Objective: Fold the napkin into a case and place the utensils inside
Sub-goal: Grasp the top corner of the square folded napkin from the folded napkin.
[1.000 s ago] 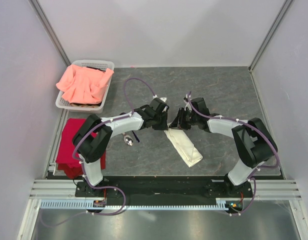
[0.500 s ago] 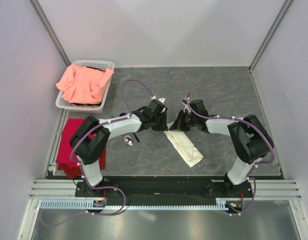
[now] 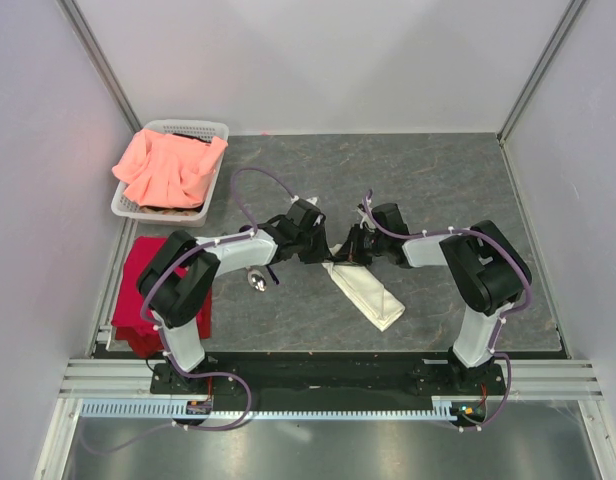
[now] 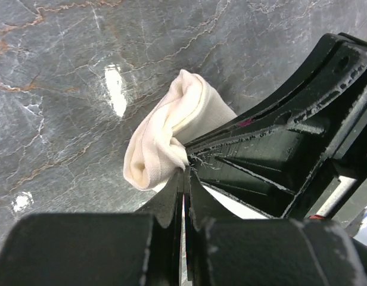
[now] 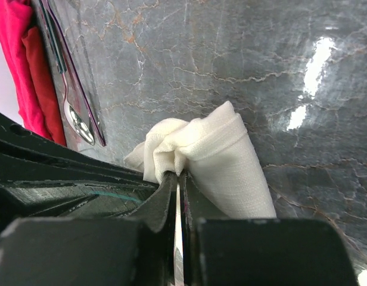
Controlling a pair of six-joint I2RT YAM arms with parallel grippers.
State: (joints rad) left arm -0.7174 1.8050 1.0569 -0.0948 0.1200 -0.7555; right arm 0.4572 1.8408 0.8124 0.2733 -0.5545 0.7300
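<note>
Folding partly done: napkin (image 3: 373, 300) lies mid-table as a narrow doubled strip, its far end bunched up between the two claws. Left gripper (image 4: 184, 173) is clamped tight on that bunched end, and right gripper (image 5: 176, 179) is clamped on it from the other side. Utensils (image 3: 258, 279) lie loose just left of the strip, not yet in. Left to do, I judge: finish the fold, slip utensils in. Since a second back, the right claw has closed, and both grippers and the pinched end have drifted left.

cream-white napkin (image 3: 368, 293), grey marbled table (image 3: 443, 185), red cloth (image 3: 138, 278)
</note>
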